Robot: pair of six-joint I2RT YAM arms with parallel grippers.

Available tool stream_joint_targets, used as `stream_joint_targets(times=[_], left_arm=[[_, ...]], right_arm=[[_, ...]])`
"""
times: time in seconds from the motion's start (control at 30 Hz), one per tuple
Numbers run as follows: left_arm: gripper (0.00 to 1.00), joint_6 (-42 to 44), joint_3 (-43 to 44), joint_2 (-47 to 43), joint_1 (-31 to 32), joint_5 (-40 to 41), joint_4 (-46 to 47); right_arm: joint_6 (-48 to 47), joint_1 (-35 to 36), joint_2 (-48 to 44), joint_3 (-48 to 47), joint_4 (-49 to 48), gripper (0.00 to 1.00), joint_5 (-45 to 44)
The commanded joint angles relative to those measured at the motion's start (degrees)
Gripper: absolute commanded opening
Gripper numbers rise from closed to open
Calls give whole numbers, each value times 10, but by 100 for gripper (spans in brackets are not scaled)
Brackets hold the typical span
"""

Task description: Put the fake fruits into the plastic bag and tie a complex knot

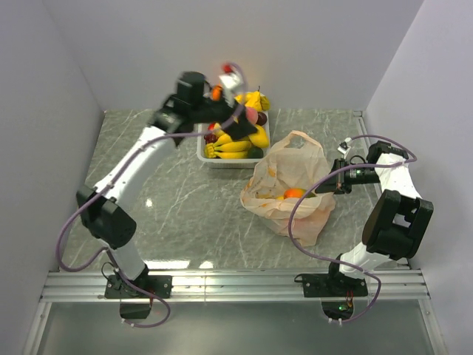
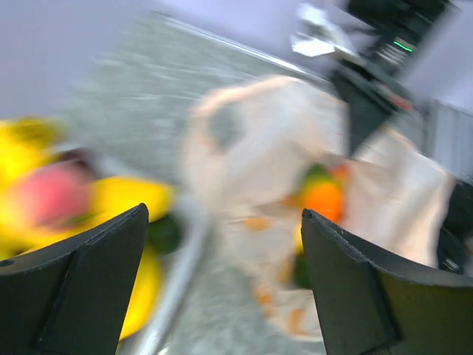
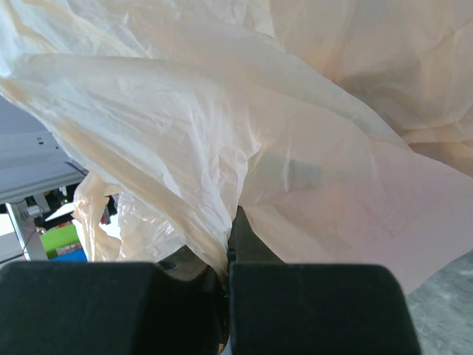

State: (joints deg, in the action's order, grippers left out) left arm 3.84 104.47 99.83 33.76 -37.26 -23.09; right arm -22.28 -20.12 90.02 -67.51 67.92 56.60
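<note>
Peach plastic bag [image 3: 310, 148] clamped in my right gripper [image 3: 228, 277] — holding its mouth up, I judge; left gripper [image 2: 225, 218], jaws apart and empty, hangs over the fake fruits [image 1: 235, 146].

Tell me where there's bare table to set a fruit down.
Widest bare table: between left arm and bag, in front of tray. Smaller patch behind bag, right of tray. Crowded: tray itself, and bag's right side where right end effector pinches it.
</note>
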Motion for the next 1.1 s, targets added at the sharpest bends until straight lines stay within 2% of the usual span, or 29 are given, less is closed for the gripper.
stream_joint_targets(times=[0.0, 0.07, 0.17, 0.3, 0.4, 0.53, 0.6, 0.63, 0.67, 0.83, 1.07], left_arm=[[89, -27, 10, -4, -75, -15, -22], [89, -6, 16, 5, -125, -33, -41], [84, 12, 20, 28, -163, 7, -55], [80, 71, 43, 78, -182, 77, -71], [79, 91, 81, 124, -192, 100, -92], [85, 36, 128, 178, -193, 116, -95], [97, -14, 126, 193, -193, 102, -72], [99, -31, 121, 194, -192, 91, -59], [99, -78, 114, 197, -192, 96, -44], [99, -169, 124, 229, -186, 128, 1], [99, -209, 137, 261, -171, 163, 9]], right_arm=[[-13, 1, -15, -25, 13, 0, 12], [-14, 1, -15, -25, 14, 0, 13], [-17, 1, -13, -25, 15, 0, 12], [-17, 1, -12, -23, 14, 0, 11], [-17, 0, -12, -21, 16, 0, 7], [-13, 0, -14, -16, 10, 0, 4], [-10, 0, -13, -12, 7, 0, 4], [-8, 0, -12, -11, 6, 0, 4], [-8, 0, -10, -11, 5, 0, 4], [-4, 0, -7, -13, 3, 0, 3], [-1, 0, -5, -14, 2, 0, 3]])
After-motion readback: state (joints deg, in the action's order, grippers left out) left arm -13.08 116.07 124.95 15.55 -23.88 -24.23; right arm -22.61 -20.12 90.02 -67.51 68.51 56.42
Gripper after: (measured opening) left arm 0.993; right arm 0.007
